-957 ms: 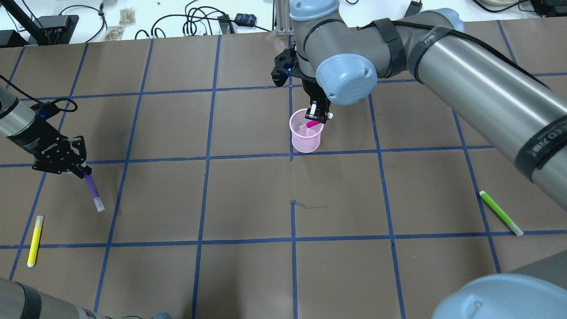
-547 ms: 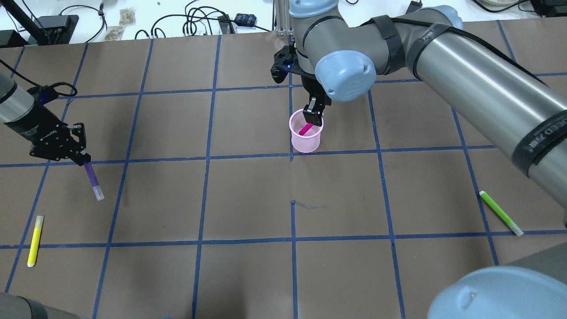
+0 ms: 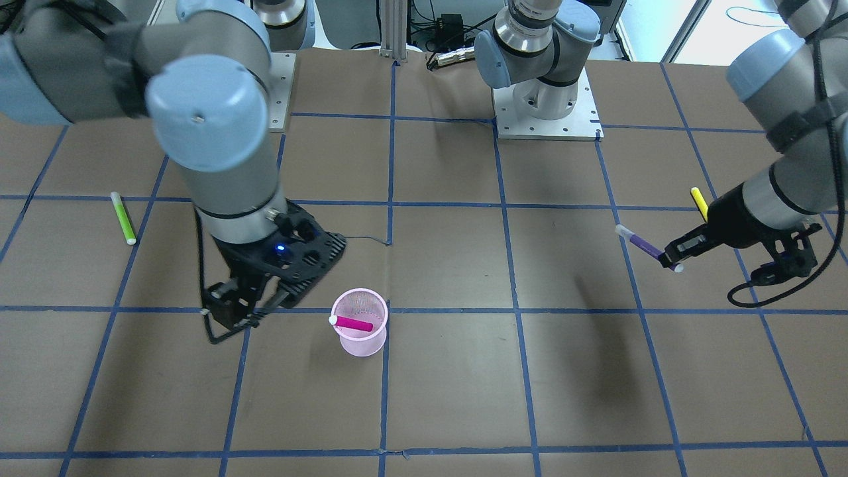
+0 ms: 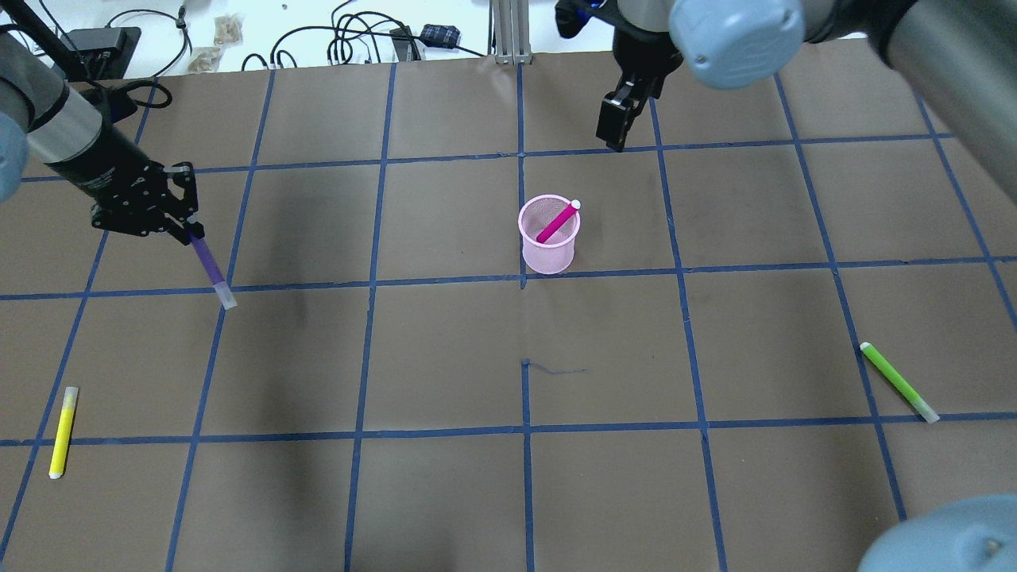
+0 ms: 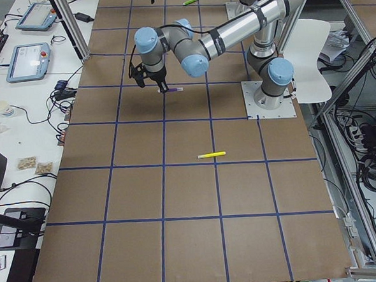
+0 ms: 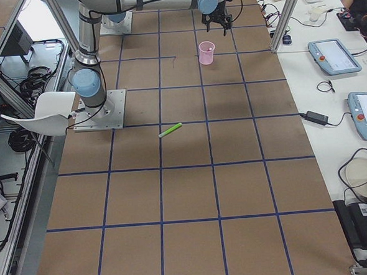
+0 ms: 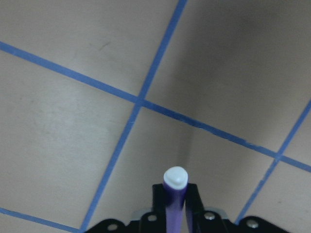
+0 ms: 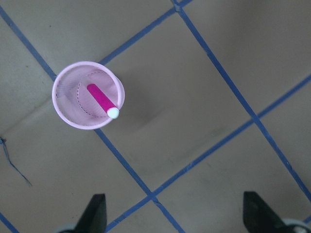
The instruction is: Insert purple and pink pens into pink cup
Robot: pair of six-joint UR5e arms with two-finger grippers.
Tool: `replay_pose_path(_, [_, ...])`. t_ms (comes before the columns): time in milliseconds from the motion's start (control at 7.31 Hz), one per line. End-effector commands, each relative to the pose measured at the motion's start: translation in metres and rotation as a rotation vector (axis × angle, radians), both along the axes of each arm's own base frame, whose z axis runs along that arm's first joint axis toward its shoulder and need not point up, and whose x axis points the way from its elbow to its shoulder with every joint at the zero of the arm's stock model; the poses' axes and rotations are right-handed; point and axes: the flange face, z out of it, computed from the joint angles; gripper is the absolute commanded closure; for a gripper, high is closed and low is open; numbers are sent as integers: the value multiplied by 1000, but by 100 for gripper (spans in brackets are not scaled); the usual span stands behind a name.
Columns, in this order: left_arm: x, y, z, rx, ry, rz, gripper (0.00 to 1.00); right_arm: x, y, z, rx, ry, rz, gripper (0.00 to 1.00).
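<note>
The pink mesh cup (image 4: 548,242) stands upright near the table's middle. The pink pen (image 4: 556,222) leans inside it, white cap up; both also show in the right wrist view, cup (image 8: 73,116) and pen (image 8: 101,99). My right gripper (image 4: 616,127) is open and empty, lifted clear of the cup and beyond it, with its fingers wide apart in the right wrist view (image 8: 175,213). My left gripper (image 4: 187,226) is shut on the purple pen (image 4: 208,266) and holds it above the table at the far left, white tip down. The pen also shows in the left wrist view (image 7: 174,204).
A yellow pen (image 4: 62,431) lies near the left front. A green pen (image 4: 898,381) lies at the right. Blue tape lines grid the brown table. Cables and boxes lie beyond the far edge.
My right gripper let go of the pink pen, which now rests in the cup, and rose clear of the cup. My left gripper carried the purple pen farther back and slightly right.
</note>
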Motion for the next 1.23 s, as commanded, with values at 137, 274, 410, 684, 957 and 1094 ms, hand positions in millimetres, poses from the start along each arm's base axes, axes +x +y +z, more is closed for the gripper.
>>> replay_pose_path(137, [-202,-5,42,-282,21,21,100,-75,59,56,54,-38,-565,0])
replay_pose_path(274, [-250,4,40,-284,54,95,100,-73,80,48,71,-46,-728,0])
replay_pose_path(410, [-280,9,37,-324,27,122,100,-73,108,45,48,-56,-799,0])
replay_pose_path(684, [-324,16,10,-348,-74,110,100,-74,114,38,-64,-89,-796,0])
replay_pose_path(957, [-339,5,-2,-379,-26,184,100,-73,108,54,-88,-108,-799,0])
replay_pose_path(1094, [-346,5,-9,-367,-25,198,100,-73,106,53,-84,-106,-799,0])
